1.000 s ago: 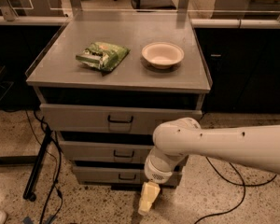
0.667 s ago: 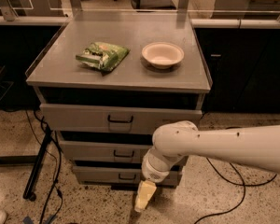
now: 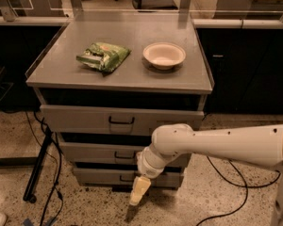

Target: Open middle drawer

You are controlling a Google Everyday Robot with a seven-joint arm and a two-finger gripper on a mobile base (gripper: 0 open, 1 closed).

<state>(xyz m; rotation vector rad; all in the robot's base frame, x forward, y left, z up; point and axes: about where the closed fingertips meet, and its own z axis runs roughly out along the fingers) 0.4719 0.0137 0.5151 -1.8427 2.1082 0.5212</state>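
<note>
Camera view looks down on a grey metal cabinet [image 3: 118, 76] with a flat top and three stacked drawers, standing on a speckled stone floor [image 3: 212, 197]. On the cabinet's top, toward its left side, lies a crumpled green foil snack bag [image 3: 103, 55], and toward its right side sits a shallow cream-coloured round bowl [image 3: 164, 54]; the two are apart from each other. The middle drawer [image 3: 89, 152], a grey metal front with a small black handle [image 3: 121, 154] at its centre, is the second tier of the cabinet's front, below the taller top drawer [image 3: 85, 118] and above the narrow bottom drawer [image 3: 101, 175]. Its front sits slightly behind the top drawer's front, and a dark gap shows above it. The robot's white, rounded arm [image 3: 217, 145] reaches in from the right of the cabinet and bends down across the right part of the middle drawer's front. The cream-tipped gripper [image 3: 135, 197] hangs from the arm's wrist, pointing down and a little left, in front of the cabinet's bottom drawer and near the floor, below the middle drawer's handle and not touching it. Whether the gripper is spread or closed cannot be told from this angle. Black cables [image 3: 49, 173] trail over the floor at the cabinet's left side.
</note>
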